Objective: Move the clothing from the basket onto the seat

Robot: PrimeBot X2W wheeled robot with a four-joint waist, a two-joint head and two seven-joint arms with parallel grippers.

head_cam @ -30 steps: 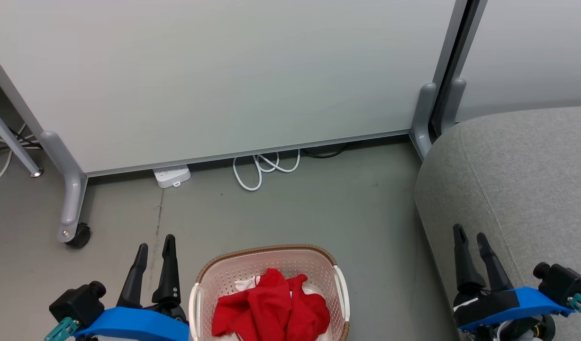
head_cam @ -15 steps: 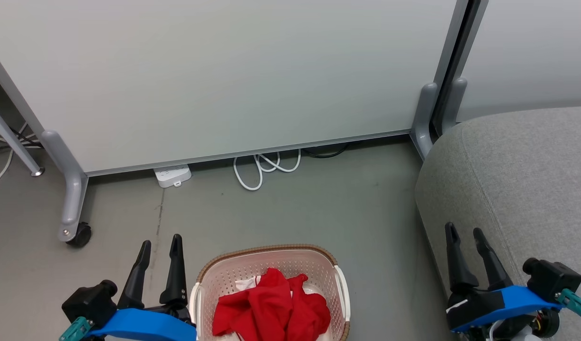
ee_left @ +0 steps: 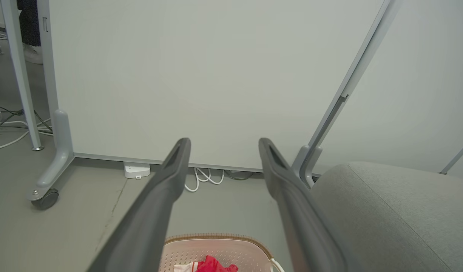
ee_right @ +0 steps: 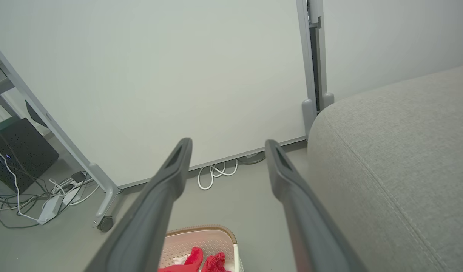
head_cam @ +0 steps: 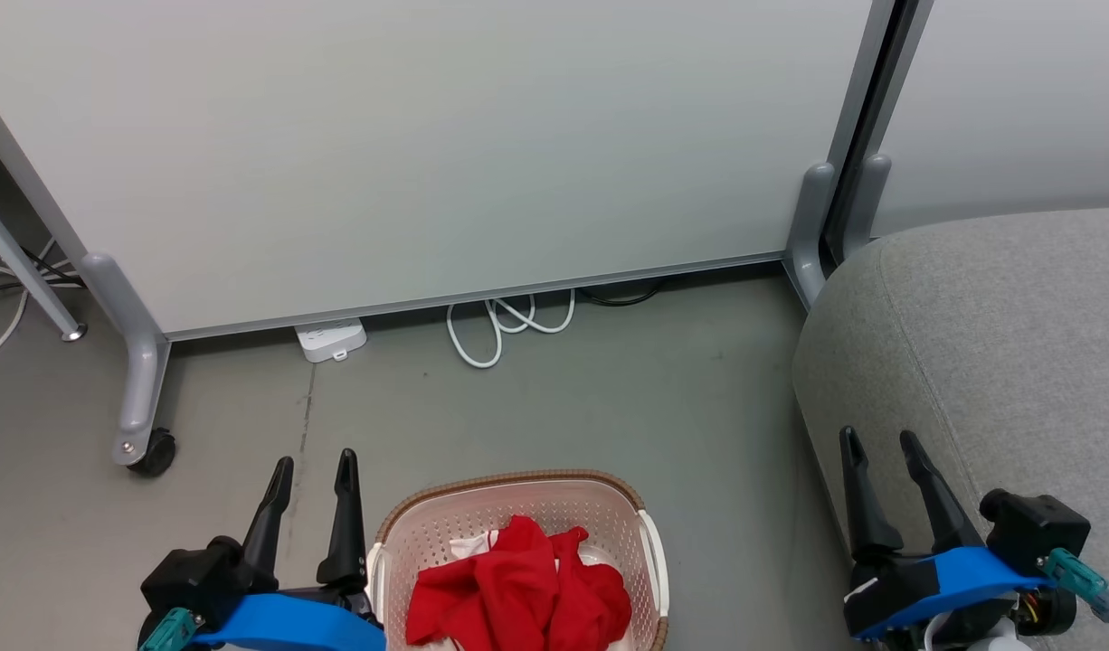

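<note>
Clothing [head_cam: 516,592] is lying heaped in the basket [head_cam: 518,477], a bright red bundle with a little white fabric peeking out at its left edge. The basket is sitting on the grey floor [head_cam: 627,398] at the bottom middle of the head view.

The left gripper [head_cam: 315,457] is hovering just beside the basket's left handle, its two dark fingers standing spread apart and pinching nothing. In the left wrist view the gap between them is framing the basket's far rim and a scrap of red. The right gripper [head_cam: 877,435] is hanging well to the right of the basket, in front of the near edge of the seat [head_cam: 998,325], with its fingers likewise held wide and empty. Whether those fingers are touching the cushion I cannot tell.

The seat is showing as a large grey woven cushion with a rounded corner and a stitched seam, taking up the right side, with bare floor lying between it and the basket. All the red fabric in sight is lying inside the basket.

Farther off, a white power strip [head_cam: 330,338] and a looped white cable [head_cam: 505,324] are lying on the floor at the foot of a pale partition panel [head_cam: 410,145]. The panel is standing on grey legs, the left one ending in a black caster [head_cam: 154,452]. A second panel [head_cam: 1016,90] is meeting it on the right, behind the seat's corner.
</note>
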